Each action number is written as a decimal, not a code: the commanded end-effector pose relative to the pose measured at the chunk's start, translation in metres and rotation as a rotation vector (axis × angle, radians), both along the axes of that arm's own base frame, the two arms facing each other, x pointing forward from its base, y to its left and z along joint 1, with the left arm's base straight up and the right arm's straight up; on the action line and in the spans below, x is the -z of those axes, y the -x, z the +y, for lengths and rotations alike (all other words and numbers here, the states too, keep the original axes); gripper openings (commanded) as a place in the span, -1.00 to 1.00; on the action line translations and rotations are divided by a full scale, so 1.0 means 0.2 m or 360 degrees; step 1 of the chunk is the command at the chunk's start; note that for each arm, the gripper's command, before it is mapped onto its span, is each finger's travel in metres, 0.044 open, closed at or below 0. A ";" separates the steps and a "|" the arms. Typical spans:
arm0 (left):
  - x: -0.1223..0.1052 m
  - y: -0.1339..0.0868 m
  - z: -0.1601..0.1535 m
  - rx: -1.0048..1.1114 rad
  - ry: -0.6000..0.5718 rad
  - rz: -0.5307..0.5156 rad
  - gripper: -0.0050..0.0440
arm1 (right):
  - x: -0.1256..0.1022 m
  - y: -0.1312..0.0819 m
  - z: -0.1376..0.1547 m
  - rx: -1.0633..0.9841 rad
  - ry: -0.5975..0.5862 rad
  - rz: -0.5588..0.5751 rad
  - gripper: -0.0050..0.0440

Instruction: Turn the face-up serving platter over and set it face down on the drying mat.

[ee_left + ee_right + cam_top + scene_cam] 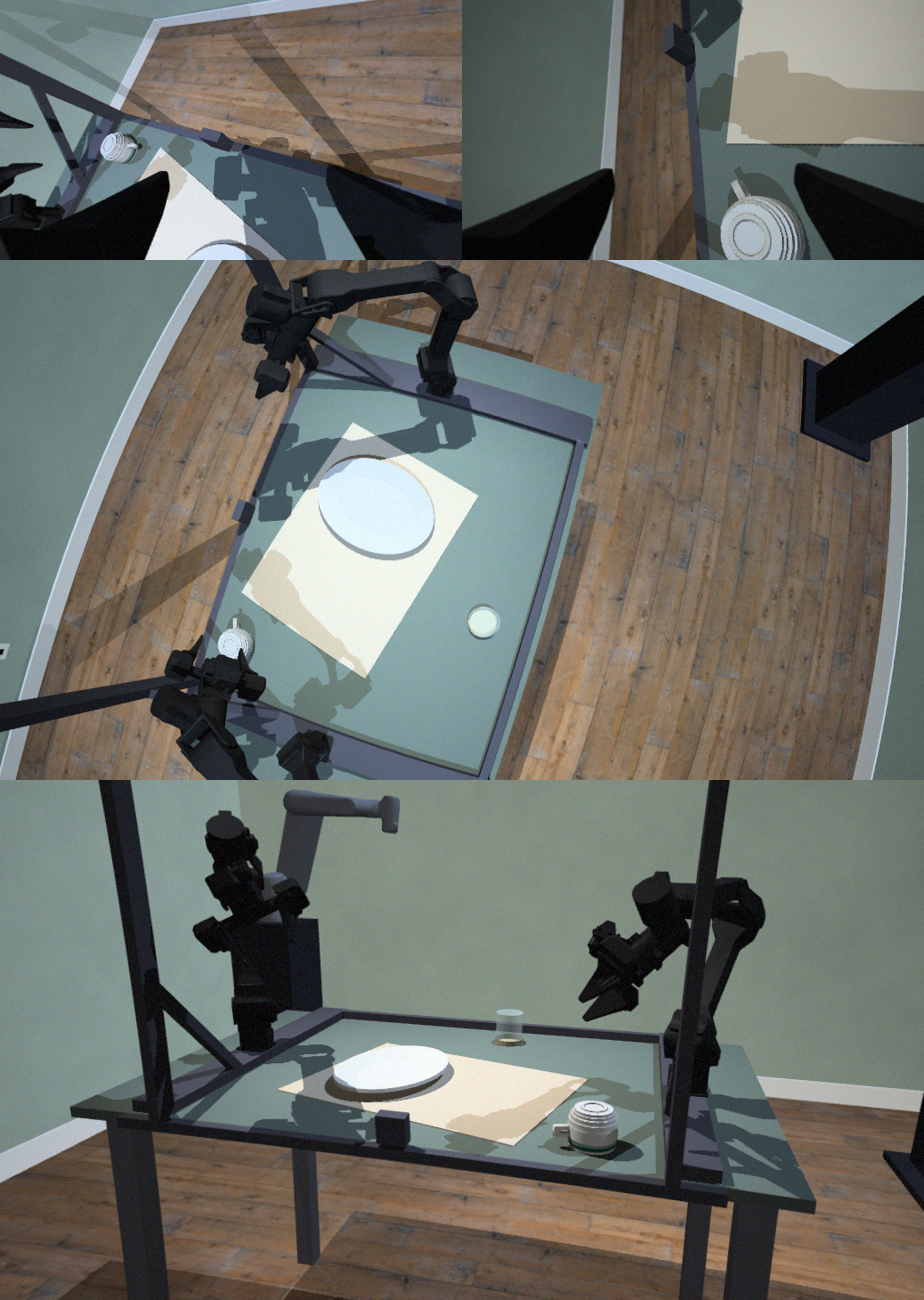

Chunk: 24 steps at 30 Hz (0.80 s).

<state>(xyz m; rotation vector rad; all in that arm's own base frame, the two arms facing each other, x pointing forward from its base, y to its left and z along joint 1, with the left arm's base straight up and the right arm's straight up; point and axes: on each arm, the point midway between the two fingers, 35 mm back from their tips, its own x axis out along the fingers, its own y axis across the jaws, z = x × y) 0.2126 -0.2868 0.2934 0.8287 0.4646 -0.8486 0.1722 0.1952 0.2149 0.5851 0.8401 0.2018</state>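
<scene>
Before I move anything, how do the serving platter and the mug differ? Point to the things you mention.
The serving platter (pixel 376 507) (pixel 391 1068) (pixel 220 254) is broad and flat, while the mug (pixel 231 644) (pixel 593 1129) (pixel 118 148) (pixel 752 236) is narrower and taller. The platter looks plain, with no handle; the mug has ribs, a handle and a green band. The platter is on the drying mat (pixel 322 576) (pixel 478 1090) (pixel 192 209) (pixel 841 40), the mug off it. Both are mainly white.

Pale grey-green painted walls (pixel 77 344) (pixel 516 896) (pixel 58 49) (pixel 533 111) meet a brown wooden plank floor (pixel 723 550) (pixel 387 1245) (pixel 339 67) (pixel 649 89) along white straight baseboards (pixel 119 453) (pixel 839 1092) (pixel 138 58) (pixel 613 80); hard-edged shadows cross the planks.
</scene>
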 end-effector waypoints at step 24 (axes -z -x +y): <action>0.20 -0.12 0.43 0.0047 -0.0235 -0.0169 -0.14 | -0.01 -0.33 -0.02 0.0088 0.0170 -0.0275 0.84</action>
